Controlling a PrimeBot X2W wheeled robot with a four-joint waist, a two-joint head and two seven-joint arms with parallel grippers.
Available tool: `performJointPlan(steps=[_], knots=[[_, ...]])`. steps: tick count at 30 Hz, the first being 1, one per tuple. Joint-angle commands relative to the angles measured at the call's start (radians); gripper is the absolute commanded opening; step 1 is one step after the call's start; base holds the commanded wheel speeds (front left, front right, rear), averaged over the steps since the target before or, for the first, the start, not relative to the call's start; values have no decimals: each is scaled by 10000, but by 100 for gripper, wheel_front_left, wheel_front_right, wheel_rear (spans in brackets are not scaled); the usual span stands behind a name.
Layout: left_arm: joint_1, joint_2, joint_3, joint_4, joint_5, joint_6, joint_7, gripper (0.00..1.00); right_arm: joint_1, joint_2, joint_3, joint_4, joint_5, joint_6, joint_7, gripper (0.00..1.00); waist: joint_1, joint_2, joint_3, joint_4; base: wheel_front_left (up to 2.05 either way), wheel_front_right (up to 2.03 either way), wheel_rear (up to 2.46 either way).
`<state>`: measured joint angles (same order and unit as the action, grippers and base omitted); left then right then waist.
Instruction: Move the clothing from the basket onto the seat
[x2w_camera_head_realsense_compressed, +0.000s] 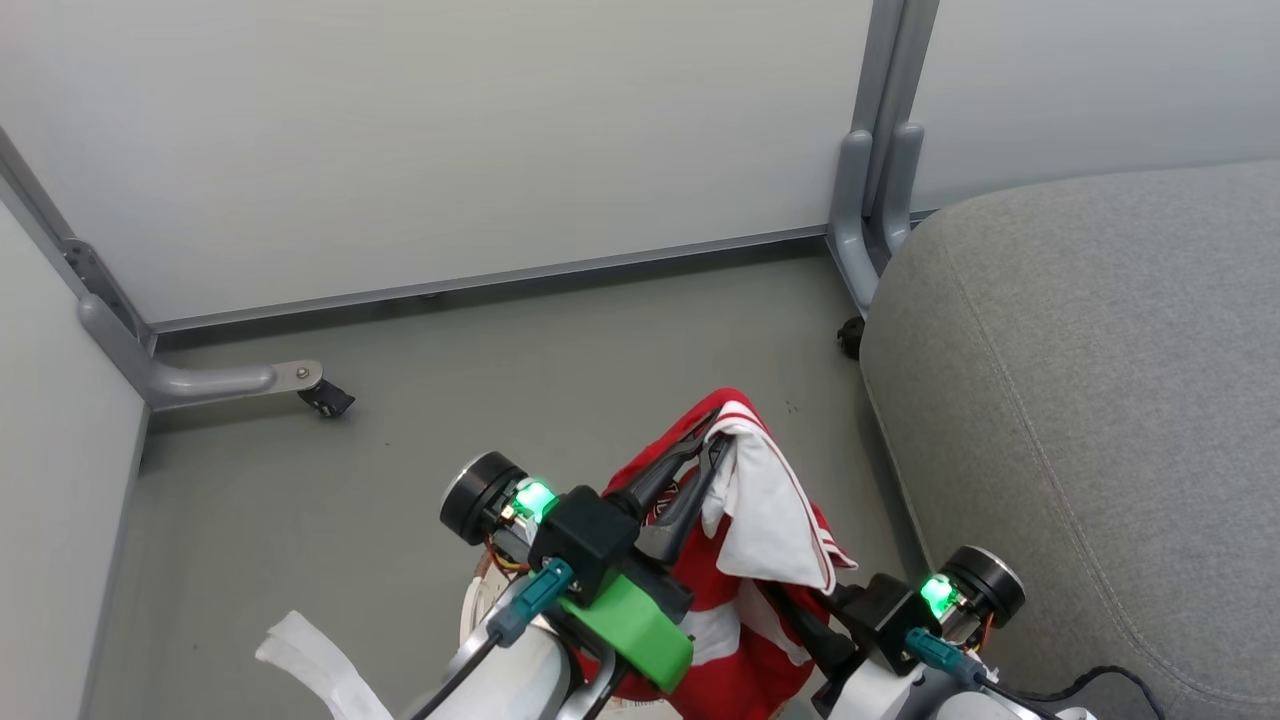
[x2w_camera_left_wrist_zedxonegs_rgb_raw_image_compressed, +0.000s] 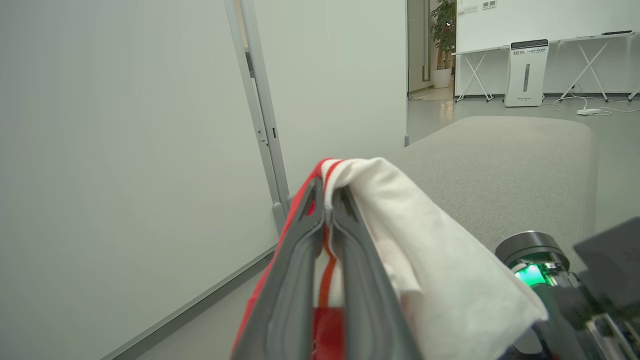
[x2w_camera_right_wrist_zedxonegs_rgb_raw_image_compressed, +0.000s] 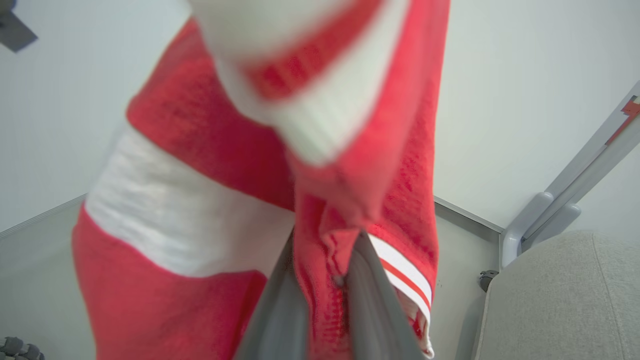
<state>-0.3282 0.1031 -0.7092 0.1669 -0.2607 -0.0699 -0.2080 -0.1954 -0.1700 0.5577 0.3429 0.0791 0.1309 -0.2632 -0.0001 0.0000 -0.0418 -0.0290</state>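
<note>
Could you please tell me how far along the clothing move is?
Done: the jersey hangs in the air, pinched by the left gripper and the right gripper. In hand: holding it beside the seat. Left: carry it over the seat and release it there.

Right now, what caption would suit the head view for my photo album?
Left fingers and right fingers both pinch the red-and-white jersey, held beside the grey seat.
</note>
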Motion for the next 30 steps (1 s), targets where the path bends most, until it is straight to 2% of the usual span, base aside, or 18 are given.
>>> performJointPlan(steps=[1,4,5,6,7,23,30], knots=[[43,38,30,9,-118,64,-74,0,89,-36,54,42,189,-3,-24,0,1,0,11,8,0,0,0],[6,61,59,78,-98,132,-94,0,127,-75,95,47,417,-3,-24,0,1,0,32,11,0,0,0],[-7,68,60,93,-88,160,-119,36,122,-91,94,38,465,-3,-24,0,1,0,43,8,0,0,0],[-12,83,56,111,-73,189,-126,60,120,-99,83,29,490,-5,-24,0,1,0,50,6,0,0,0],[-22,89,63,132,-38,223,-132,100,138,-87,55,15,547,-3,-24,0,1,0,57,3,0,0,0],[-138,146,-1,341,-176,354,-136,100,93,-81,-79,-132,759,-5,-25,0,1,0,141,-122,0,0,0],[-18,283,141,356,-175,507,-286,100,148,33,-733,-342,857,-5,-27,0,1,0,364,-438,0,0,0]])
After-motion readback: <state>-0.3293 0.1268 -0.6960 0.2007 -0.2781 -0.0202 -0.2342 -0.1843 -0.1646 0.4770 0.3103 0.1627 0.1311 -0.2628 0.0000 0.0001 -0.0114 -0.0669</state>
